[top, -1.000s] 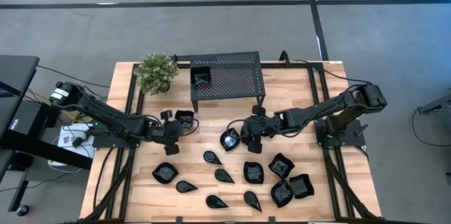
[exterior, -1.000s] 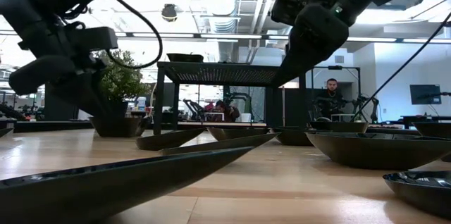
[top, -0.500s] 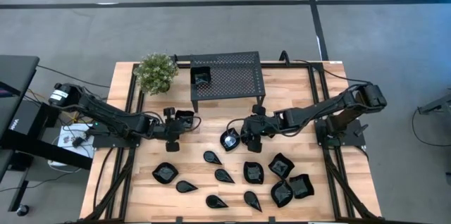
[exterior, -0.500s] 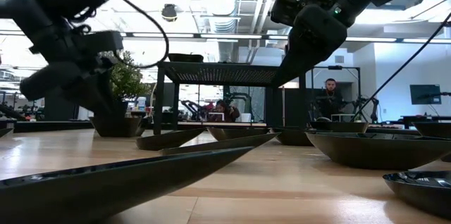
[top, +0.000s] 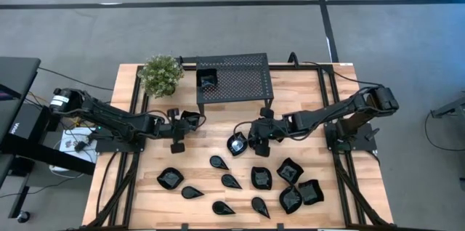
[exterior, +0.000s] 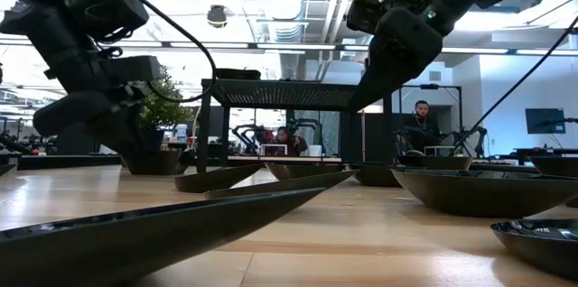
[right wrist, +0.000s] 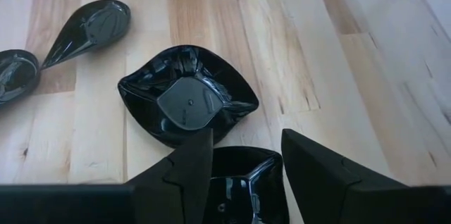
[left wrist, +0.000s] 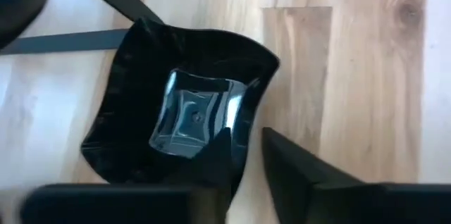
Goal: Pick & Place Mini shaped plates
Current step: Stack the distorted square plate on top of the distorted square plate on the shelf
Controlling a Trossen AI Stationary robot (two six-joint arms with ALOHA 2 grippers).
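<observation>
My left gripper [top: 186, 123] is closing on a squarish black mini plate [left wrist: 184, 115], left of the black perforated stand [top: 234, 77]. My right gripper [top: 251, 142] is near the table's middle, with another squarish plate [right wrist: 239, 182] on the table below its open, empty fingers. A third squarish plate [right wrist: 187, 101] lies on the wood just ahead of it. Several more teardrop and squarish plates [top: 261, 178] lie on the near half of the table. One plate [top: 208, 80] sits on top of the stand. My left gripper is closing on the plate's raised rim [left wrist: 243, 136] at one side, one finger [left wrist: 215, 164] inside the dish and one [left wrist: 292, 171] outside. The plate sits open side up, resting on the wood. My right gripper is part open above its plate, holding nothing.
A small potted plant [top: 161, 75] stands at the far left beside the stand. Two teardrop plates [right wrist: 88, 27] lie close to the right gripper. Bare wood lies between the two grippers and at the table's near left.
My left gripper has barely moved while closing on the squarish plate.
</observation>
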